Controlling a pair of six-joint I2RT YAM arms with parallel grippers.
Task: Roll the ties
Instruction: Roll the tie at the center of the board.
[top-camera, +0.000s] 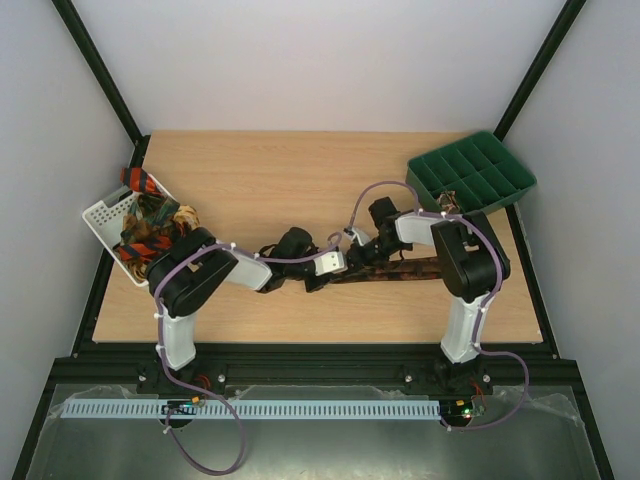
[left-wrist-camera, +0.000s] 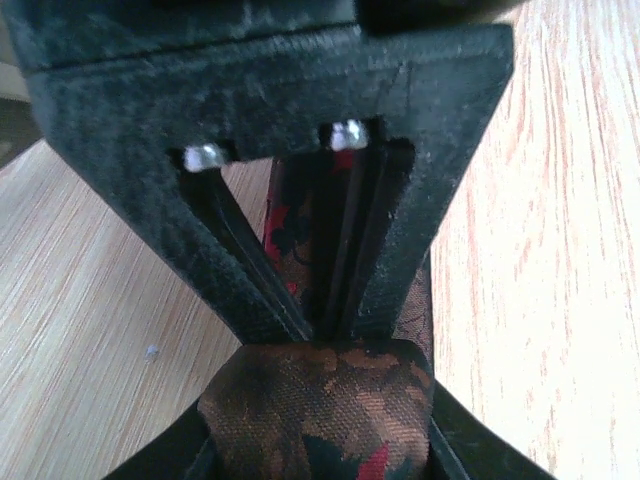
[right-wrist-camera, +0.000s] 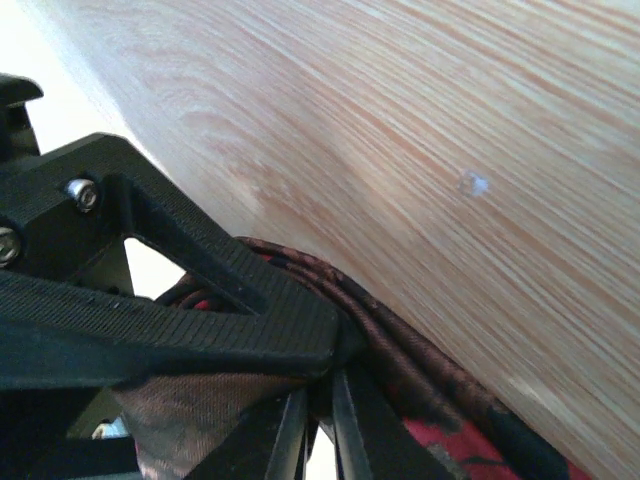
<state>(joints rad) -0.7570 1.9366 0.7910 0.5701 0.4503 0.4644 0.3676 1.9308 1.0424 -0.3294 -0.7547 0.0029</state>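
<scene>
A dark brown tie with reddish specks (top-camera: 412, 268) lies across the table's near middle. Both grippers meet at its left end. My left gripper (top-camera: 345, 266) is shut on the rolled end of the tie (left-wrist-camera: 315, 405), with the roll between its fingers (left-wrist-camera: 318, 445). My right gripper (top-camera: 366, 250) is shut on the same tie (right-wrist-camera: 440, 380), its thin fingers pinched together at the fabric (right-wrist-camera: 335, 390). It shows in the left wrist view (left-wrist-camera: 322, 325) just beyond the roll. Several other ties (top-camera: 152, 228), orange-and-black striped and tan-gold, lie in a heap in the basket.
A white slotted basket (top-camera: 100, 213) stands at the table's left edge. A green compartment tray (top-camera: 475, 172) stands at the back right, with a small brownish thing (top-camera: 447, 198) in a near compartment. Black frame posts rise at the back corners.
</scene>
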